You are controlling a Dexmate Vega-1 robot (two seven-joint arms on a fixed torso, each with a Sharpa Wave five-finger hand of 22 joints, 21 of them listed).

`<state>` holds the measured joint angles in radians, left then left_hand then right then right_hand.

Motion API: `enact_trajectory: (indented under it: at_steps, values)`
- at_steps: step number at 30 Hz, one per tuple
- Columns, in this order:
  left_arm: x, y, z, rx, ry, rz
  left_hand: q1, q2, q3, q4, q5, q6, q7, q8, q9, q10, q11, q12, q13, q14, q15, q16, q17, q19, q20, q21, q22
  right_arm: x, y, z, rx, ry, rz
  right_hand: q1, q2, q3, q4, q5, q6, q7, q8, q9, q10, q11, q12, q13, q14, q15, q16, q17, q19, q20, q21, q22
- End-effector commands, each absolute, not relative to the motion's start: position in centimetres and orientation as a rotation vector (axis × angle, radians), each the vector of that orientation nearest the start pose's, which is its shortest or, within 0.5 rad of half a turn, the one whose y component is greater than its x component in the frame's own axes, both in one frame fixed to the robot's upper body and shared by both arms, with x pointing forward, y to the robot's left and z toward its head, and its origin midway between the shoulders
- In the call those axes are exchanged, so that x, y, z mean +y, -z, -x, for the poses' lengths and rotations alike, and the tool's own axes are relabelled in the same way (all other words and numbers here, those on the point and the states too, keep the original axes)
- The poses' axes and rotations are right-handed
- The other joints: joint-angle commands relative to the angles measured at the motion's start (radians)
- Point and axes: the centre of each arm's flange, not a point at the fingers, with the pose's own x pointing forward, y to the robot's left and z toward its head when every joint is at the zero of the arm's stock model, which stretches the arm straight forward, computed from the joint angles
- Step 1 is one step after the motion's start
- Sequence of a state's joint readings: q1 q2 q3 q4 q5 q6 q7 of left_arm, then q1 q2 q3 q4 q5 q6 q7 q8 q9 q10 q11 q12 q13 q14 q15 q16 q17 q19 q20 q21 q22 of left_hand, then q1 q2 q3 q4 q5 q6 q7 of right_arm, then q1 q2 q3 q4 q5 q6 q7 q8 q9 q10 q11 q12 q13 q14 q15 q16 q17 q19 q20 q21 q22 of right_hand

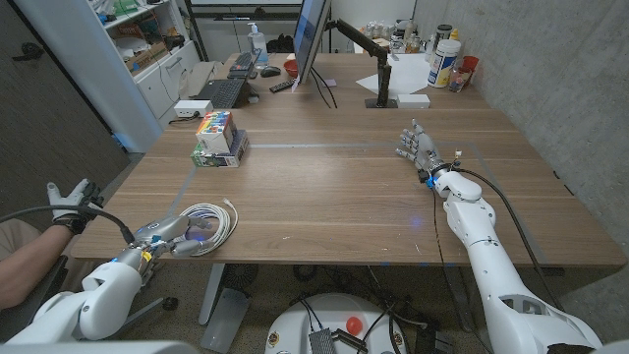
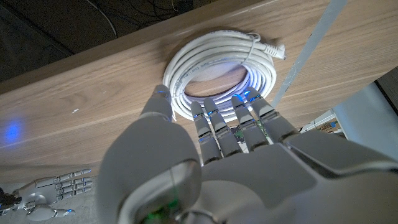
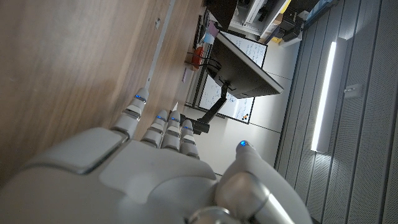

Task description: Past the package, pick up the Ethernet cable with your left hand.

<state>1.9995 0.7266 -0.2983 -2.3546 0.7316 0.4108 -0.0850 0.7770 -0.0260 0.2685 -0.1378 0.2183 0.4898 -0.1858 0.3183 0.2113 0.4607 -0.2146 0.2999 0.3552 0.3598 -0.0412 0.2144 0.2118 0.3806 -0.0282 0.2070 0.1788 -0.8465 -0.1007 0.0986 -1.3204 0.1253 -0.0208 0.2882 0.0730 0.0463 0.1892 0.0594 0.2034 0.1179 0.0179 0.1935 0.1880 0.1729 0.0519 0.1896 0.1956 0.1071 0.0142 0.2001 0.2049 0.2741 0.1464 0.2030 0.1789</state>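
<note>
A large wooden table (image 1: 334,187) with a pale brown grain spans the head view. At its far edge stands a flat dark computer monitor (image 1: 311,37), seen nearly edge-on, with a black keyboard (image 1: 222,92) to its left and a cluster of bottles and jars (image 1: 444,59) in the far right corner.

The robot's white right arm (image 1: 491,261) comes in from the lower right. Its right hand (image 1: 421,149) hovers above the right half of the table, fingers straight, close together and pointing away from the robot, holding nothing. The right wrist view shows the same fingers extended side by side over bare wood.

The white left arm (image 1: 98,295) enters from the lower left. Its left hand (image 1: 175,236) is at the table's near left edge, fingers reaching onto a coiled white Ethernet cable (image 1: 209,224) that lies flat there. In the left wrist view the fingertips (image 2: 205,112) touch the near side of the coil (image 2: 217,62) and the thumb lies against its outer rim; the hand has not closed around it, and the cable lies on the wood.

Farther back on the left stands a small colourful cardboard package (image 1: 218,138), well apart from the cable.

At the left edge, a person's gloved hand (image 1: 69,206) is visible.
</note>
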Motion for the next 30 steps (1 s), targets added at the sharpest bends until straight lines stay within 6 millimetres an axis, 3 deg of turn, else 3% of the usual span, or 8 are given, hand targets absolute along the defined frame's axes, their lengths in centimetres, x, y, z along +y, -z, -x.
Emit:
enact_trajectory:
  at_steps: [1, 30]
  values:
    - [38.20, 13.68, -39.36, -0.110, -0.209, -1.434, 0.009, -0.001, -0.004, -0.003, 0.004, 0.014, 0.000, 0.005, 0.003, 0.008, 0.001, 0.006, 0.003, 0.006, -0.167, 0.006, 0.002, 0.008, -0.003, -0.002, 0.002, -28.79, 2.48, -66.96, -0.472, -0.179, -0.017, -0.004, 0.001, -0.005, 0.002, 0.006, -0.004, 0.001, 0.005, 0.004, -0.002, -0.004, 0.007, 0.000, -0.001, 0.000, 0.006, 0.001, 0.000, -0.003, -0.001, 0.003]
    - [38.46, 13.92, -40.32, -0.098, -0.186, -1.443, 0.011, -0.001, -0.007, -0.002, 0.004, 0.015, -0.001, 0.008, 0.003, 0.007, 0.001, 0.004, 0.007, 0.009, -0.166, 0.003, 0.004, 0.008, -0.003, -0.002, 0.002, -28.78, 2.45, -66.91, -0.473, -0.184, -0.017, -0.004, 0.002, -0.005, 0.002, 0.007, -0.004, 0.000, 0.005, 0.004, -0.004, -0.002, 0.007, 0.000, -0.002, 0.000, 0.006, 0.001, -0.003, -0.001, -0.002, 0.003]
